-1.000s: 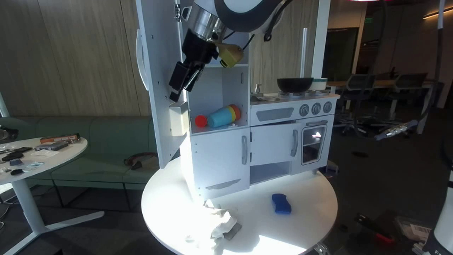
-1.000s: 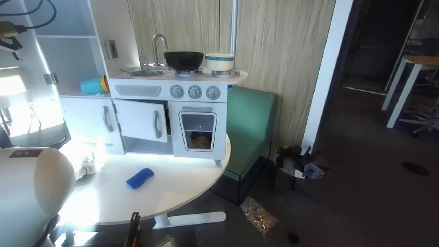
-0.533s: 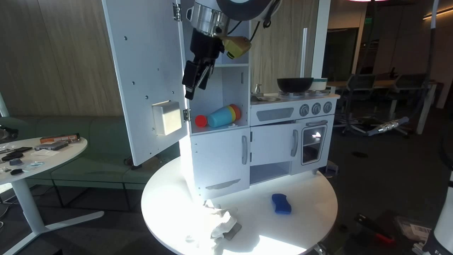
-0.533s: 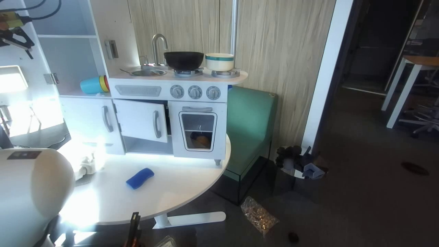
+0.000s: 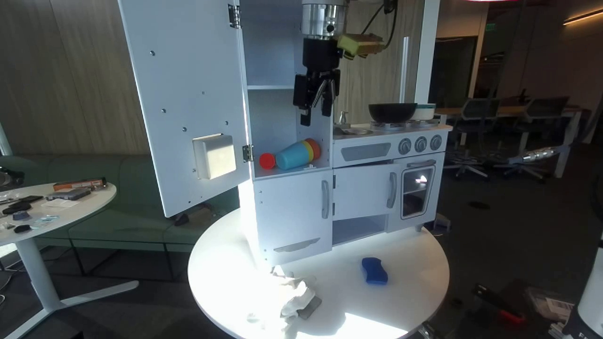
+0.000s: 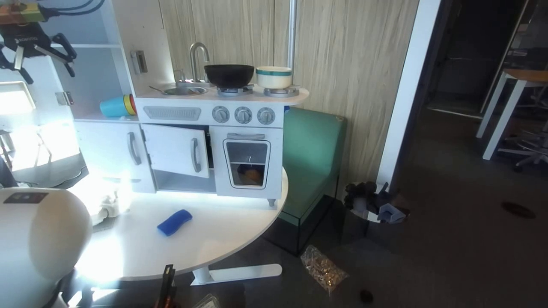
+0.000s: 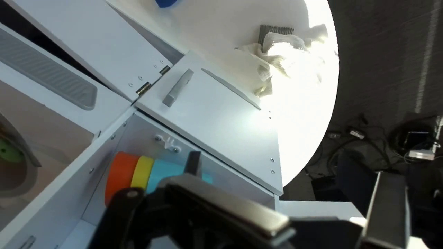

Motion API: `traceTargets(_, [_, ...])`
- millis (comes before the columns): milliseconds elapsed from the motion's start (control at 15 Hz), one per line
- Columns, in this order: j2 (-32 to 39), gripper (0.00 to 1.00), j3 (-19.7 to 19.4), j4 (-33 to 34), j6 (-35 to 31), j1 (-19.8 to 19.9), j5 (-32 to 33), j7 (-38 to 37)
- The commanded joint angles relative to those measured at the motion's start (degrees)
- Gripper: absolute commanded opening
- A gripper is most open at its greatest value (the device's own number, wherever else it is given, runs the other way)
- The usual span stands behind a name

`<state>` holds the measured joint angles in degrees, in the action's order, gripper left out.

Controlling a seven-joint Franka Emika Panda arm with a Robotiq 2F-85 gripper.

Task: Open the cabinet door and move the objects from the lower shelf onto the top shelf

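We have the tall white toy cabinet (image 5: 275, 122) standing on the round white bench (image 5: 339, 278). In an exterior view its cabinet door (image 5: 188, 103) is swung open toward 9 o'clock, so we take that step as done. Inside, the top shelf (image 5: 268, 87) sits at 12 o'clock from the lower shelf (image 5: 275, 173). Our end effector (image 5: 315, 117) hangs near the toy cabinet, its fingers (image 5: 300, 92) spread wide with nothing between them; we cannot tell how far in front of the shelves it is. The coming reach, we judge, turns on the cup stack (image 5: 297, 154), blue, yellow and orange, which lies on its side on the lower shelf, toward 7 o'clock from the end effector in an exterior view. Its long axis runs roughly from 8 to 2 o'clock, blue end toward 8, so we would want the fingers straddling it crosswise. Just off that blue end, toward 8 o'clock, rests a small red piece (image 5: 267, 161); whether the two touch we cannot tell. On the end effector's body, in an exterior view, we read the brand ROBOTIQ (image 6: 26, 39).
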<state>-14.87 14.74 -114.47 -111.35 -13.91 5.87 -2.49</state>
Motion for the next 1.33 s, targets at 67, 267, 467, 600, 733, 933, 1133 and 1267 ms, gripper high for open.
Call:
traceTargets(67, [-0.16,1.00,-0.42,-0.40,1.13,0.89,-0.55,-0.49])
traceTargets(267, [-0.26,1.00,-0.43,-0.59,1.24,0.98,-0.60,-0.95])
traceTargets(467, [1.04,1.00,2.09,-7.11,-7.84,0.31,-0.25,-8.36])
traceTargets(600, [3.14,1.00,4.19,-10.64,-13.93,0.08,-0.11,-15.10])
traceTargets(733, [5.50,1.00,6.64,-13.41,-19.46,0.28,2.27,-24.59])
traceTargets(933, [7.90,1.00,8.33,-15.59,-26.19,0.91,9.03,-38.39])
traceTargets(1133, [9.49,1.00,8.29,-15.83,-29.71,1.14,20.02,-51.94])
traceTargets(1267, [10.24,1.00,7.89,-15.35,-30.79,1.42,28.06,-60.99])
